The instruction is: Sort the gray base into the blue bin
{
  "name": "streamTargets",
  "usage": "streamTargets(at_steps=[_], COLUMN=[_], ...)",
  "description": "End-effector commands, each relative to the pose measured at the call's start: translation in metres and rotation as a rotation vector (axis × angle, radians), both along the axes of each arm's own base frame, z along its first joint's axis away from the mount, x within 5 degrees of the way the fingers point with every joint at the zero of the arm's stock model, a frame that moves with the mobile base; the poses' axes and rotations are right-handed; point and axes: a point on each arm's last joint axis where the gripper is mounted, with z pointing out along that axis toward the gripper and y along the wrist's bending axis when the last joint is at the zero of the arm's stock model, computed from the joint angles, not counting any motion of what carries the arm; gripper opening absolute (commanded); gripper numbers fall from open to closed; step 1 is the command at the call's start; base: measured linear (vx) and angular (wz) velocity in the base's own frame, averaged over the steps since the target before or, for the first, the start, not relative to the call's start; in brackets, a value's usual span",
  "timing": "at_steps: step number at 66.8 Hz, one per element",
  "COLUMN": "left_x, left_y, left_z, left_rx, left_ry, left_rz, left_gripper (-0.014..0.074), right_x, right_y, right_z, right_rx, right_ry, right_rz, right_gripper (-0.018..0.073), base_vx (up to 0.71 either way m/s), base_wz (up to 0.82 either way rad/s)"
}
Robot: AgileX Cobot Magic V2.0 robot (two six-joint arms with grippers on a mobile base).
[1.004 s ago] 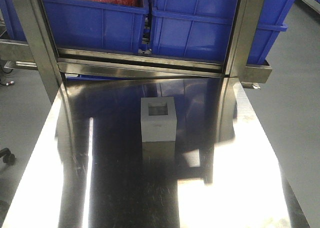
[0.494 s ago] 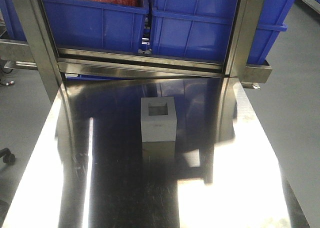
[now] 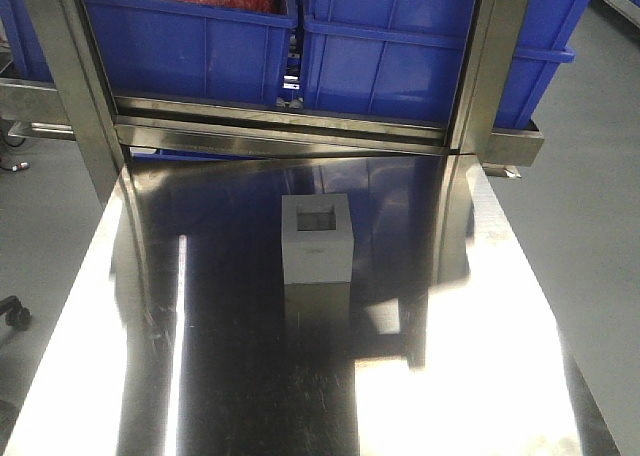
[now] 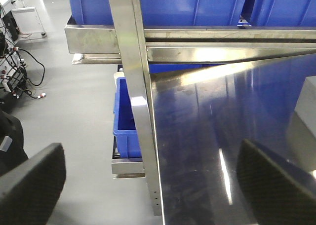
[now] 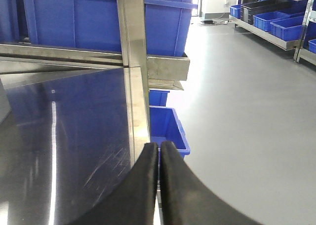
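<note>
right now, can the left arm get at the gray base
Probably yes: the gray base sits alone on the steel table, top and sides bare, and the left gripper is open, though off to its side.

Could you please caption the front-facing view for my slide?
Matte light-gray cube-like base, pocket facing up, sits on the reflective steel table in front of bright-blue plastic crates.

Gray base [image 3: 318, 241] upright, pocket facing up
</note>
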Motion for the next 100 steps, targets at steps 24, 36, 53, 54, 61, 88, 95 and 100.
streamTargets(at_steps=[24, 36, 53, 54, 61, 88, 95, 100], left_x=[0.068, 0.121, 0.188, 0.191, 0.213, 0.29, 0.301, 0.305], left_y=[-0.032, -0.07, -0.132, -0.135, -0.159, -0.209, -0.211, -0.21], left_z=[0.025, 0.027, 0.022, 0.022, 0.02, -0.027, -0.04, -0.046], left_rx=[-0.005, -0.011, -0.062, -0.069, -0.116, -0.229, -0.216, -0.215], left_ry=[0.001, 0.063, 0.143, 0.148, 0.186, 0.412, 0.461, 0.475], left_rz=[-0.259, -0.41, -0.523, -0.527, -0.551, -0.513, -0.472, -0.44], left_gripper=[0.0606, 0.0596, 0.0593, 0.0593, 0.0593, 0.0593, 0.0593, 0.0593], right_x=[0.002, 0.002, 0.002, 0.002, 0.002, 0.002, 0.002, 0.002], right_y=[-0.001, -0.001, -0.001, -0.001, -0.001, -0.001, -0.001, -0.001], right_z=[0.005, 0.005, 0.005, 0.005, 0.005, 0.005, 0.005, 0.005], right_rx=[-0.024, -0.024, -0.024, -0.024, -0.024, -0.024, -0.024, -0.024], right_ry=[-0.053, -0.053, -0.053, -0.053, -0.053, -0.053, -0.053, -0.053], right_rz=[-0.003, -0.003, -0.003, -0.003, -0.003, -0.003, -0.003, -0.003], right_gripper=[-0.0005, -0.0005, -0.0005, -0.0005, -0.0005, -0.0005, -0.0005, -0.0005], base_vx=[0.0, 0.0, 0.0, 0.0, 0.0, 0.0, 0.0, 0.0], base_wz=[0.0, 0.0, 0.0, 0.0, 0.0, 0.0, 0.0, 0.0])
